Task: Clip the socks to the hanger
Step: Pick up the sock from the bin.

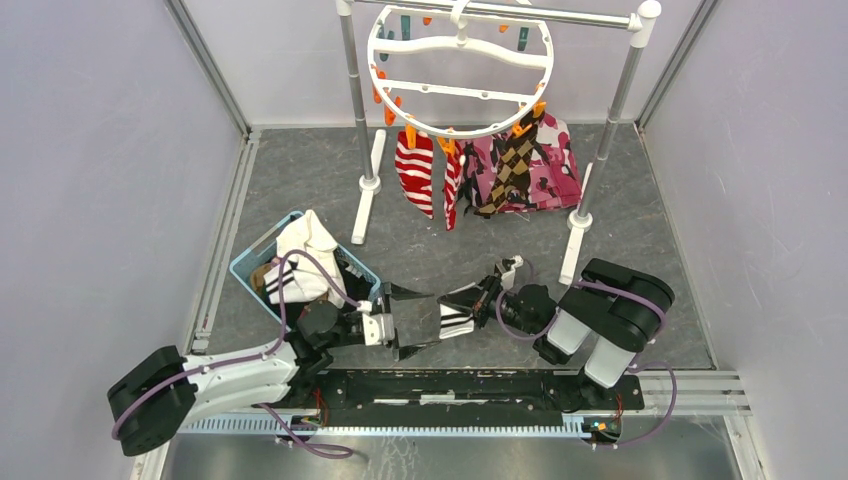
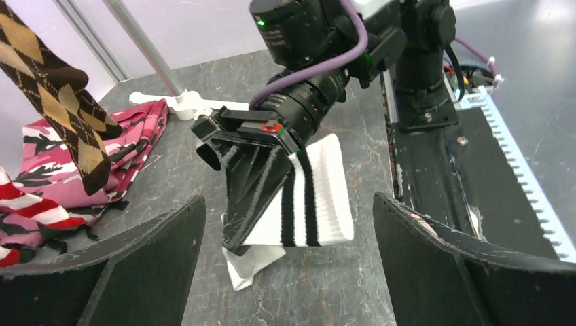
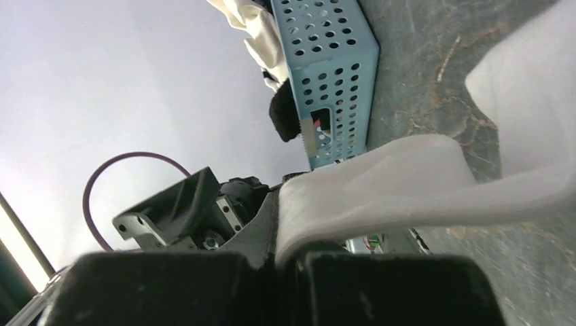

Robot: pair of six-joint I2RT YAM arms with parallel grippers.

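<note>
A white sock with two black cuff stripes (image 2: pixel 319 197) hangs just above the table, and my right gripper (image 2: pixel 238 217) is shut on one edge of it. In the right wrist view the sock (image 3: pixel 407 180) curls out from the shut right gripper (image 3: pixel 289 268). My left gripper (image 2: pixel 289 272) stands wide open facing the sock, its fingers (image 2: pixel 136 272) on either side and not touching it. The white ring hanger (image 1: pixel 460 75) hangs from the rail at the back. Two red-and-white striped socks (image 1: pixel 415 170) and an argyle sock (image 1: pixel 510 165) hang clipped to its near rim.
A blue perforated basket (image 1: pixel 255 262) holding white cloth (image 1: pixel 305 245) sits behind the left arm. A pink camouflage cloth (image 1: pixel 550 165) lies under the hanger. The rail's two poles (image 1: pixel 355 110) stand on white feet at the back.
</note>
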